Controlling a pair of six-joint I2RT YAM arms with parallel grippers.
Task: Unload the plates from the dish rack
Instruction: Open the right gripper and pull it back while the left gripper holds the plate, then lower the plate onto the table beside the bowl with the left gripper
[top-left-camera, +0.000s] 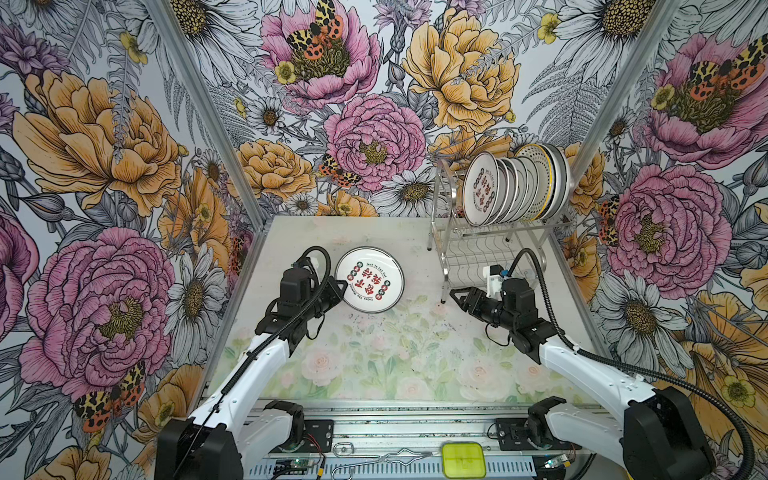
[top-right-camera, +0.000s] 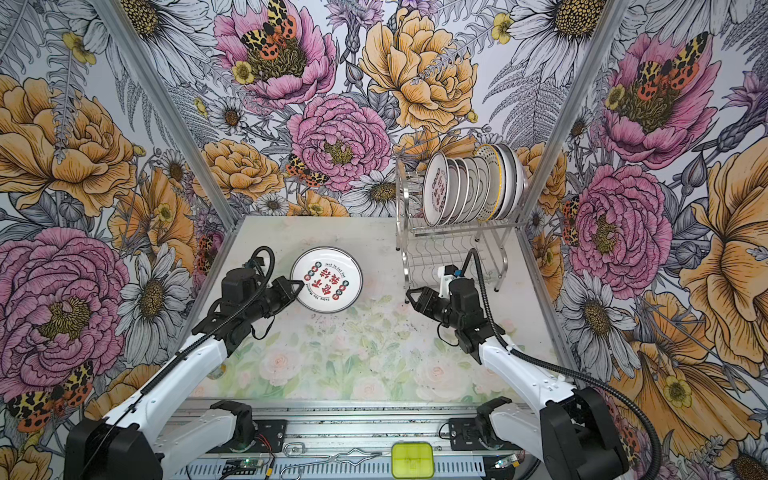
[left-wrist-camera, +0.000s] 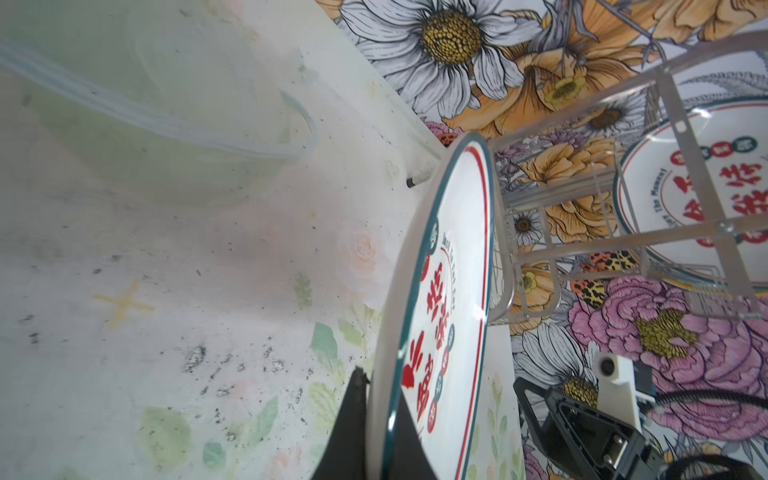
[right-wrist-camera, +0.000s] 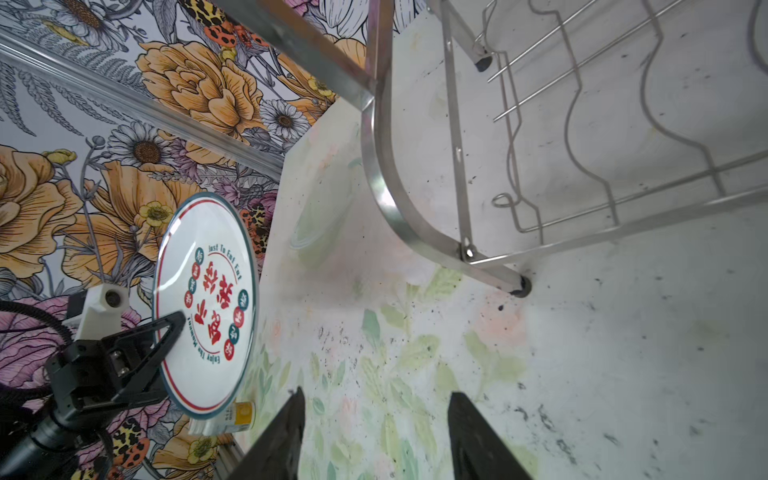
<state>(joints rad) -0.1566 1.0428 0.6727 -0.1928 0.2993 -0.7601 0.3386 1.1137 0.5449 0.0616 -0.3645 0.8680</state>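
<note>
Tabletop (top-left-camera: 395, 345), faded rose print, black-scuffed, bears dish rack (top-left-camera: 490, 230); floral walls (top-left-camera: 104, 166) surround.

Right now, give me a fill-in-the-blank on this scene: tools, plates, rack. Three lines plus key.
1. The left tool is shut on a plate whose big characters are ____ in colour.
2. The right tool stands ____ and holds nothing.
3. The other plates stand on edge on the ____ level of the dish rack.
Missing words: red; open; upper.
</note>
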